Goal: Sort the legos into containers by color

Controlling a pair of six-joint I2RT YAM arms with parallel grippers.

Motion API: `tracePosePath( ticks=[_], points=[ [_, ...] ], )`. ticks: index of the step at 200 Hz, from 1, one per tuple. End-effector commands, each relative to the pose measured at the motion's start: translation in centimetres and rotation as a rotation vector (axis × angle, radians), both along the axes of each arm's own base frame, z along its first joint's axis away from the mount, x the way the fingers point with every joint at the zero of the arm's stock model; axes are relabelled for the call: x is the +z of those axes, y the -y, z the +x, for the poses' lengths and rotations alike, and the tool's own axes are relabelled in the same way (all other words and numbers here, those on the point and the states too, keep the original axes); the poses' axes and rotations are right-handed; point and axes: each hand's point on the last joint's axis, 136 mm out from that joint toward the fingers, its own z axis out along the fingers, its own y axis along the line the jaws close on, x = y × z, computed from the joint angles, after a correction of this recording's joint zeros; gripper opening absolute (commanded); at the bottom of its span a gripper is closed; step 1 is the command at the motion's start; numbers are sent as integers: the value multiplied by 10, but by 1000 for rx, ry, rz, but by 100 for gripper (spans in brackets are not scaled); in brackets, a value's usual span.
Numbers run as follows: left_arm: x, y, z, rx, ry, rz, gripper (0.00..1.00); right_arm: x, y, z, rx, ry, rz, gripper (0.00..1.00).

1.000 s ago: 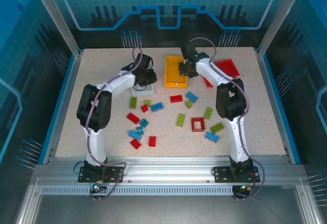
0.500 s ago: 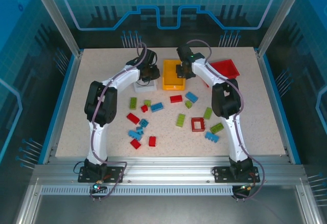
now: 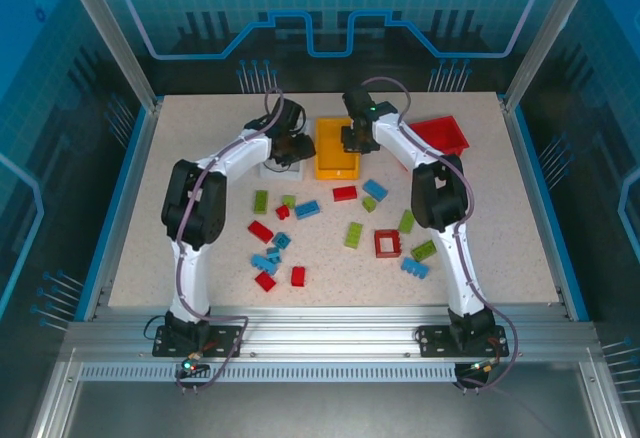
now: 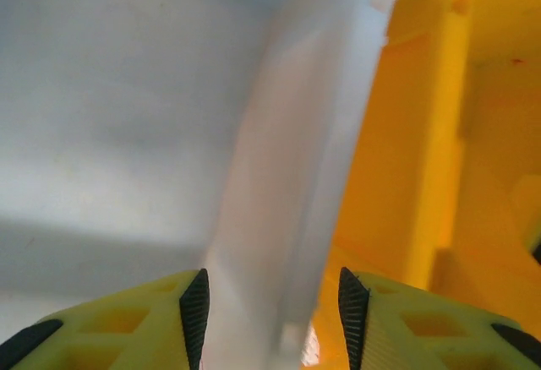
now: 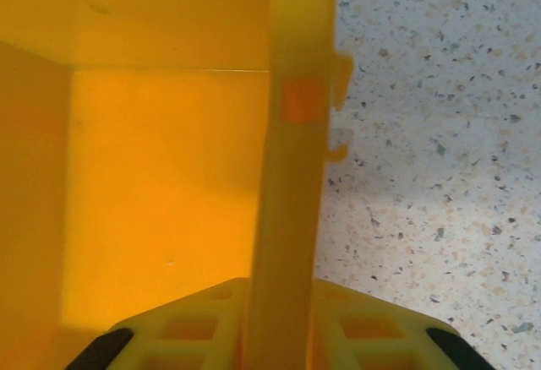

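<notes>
Bins (image 3: 338, 171) just slid together; left claw (image 4: 272, 319) now apart round white bin's (image 4: 127, 133) wall, right claw's (image 5: 283, 319) grip on yellow bin (image 5: 152, 176) unclear; legos (image 3: 345, 194) unsorted

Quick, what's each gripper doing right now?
Left gripper: open, astride the white bin wall.
Right gripper: partly open, astride the yellow bin wall.

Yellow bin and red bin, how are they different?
The yellow bin stands against the white bin; the red bin stands alone, turned askew. The right gripper straddles the yellow bin's wall; no gripper is at the red bin. Both are open-topped and look empty.
</notes>
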Motion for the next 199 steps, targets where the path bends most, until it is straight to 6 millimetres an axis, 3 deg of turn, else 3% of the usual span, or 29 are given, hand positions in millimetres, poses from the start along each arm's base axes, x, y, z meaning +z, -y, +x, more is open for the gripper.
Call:
tracePosePath(
  ticks=[1,17,20,40,56,79,106,127,158,199],
  points=[
    [39,8,-6,1,54,-67,48,42,-9,-2,7,39,72,39],
    [52,6,-11,12,78,-86,49,56,0,-4,-11,54,73,44],
    [55,5,-11,15,86,-88,49,70,1,-5,-14,78,80,44],
    [74,3,-23,20,128,-118,50,99,28,-14,-73,118,81,44],
    [93,9,-37,-14,180,-164,51,120,65,-25,-174,154,97,46],
    [121,39,-66,-135,287,-258,55,121,131,-47,-382,152,140,52],
    [148,78,-108,-266,396,-328,57,104,196,-69,-615,91,213,59],
    [163,110,-145,-363,461,-354,58,84,222,-69,-721,44,316,62],
    [165,136,-186,-442,491,-367,58,54,239,-53,-788,-18,369,61],
    [155,137,-204,-452,475,-349,59,22,241,-33,-805,-81,363,58]
  ],
)
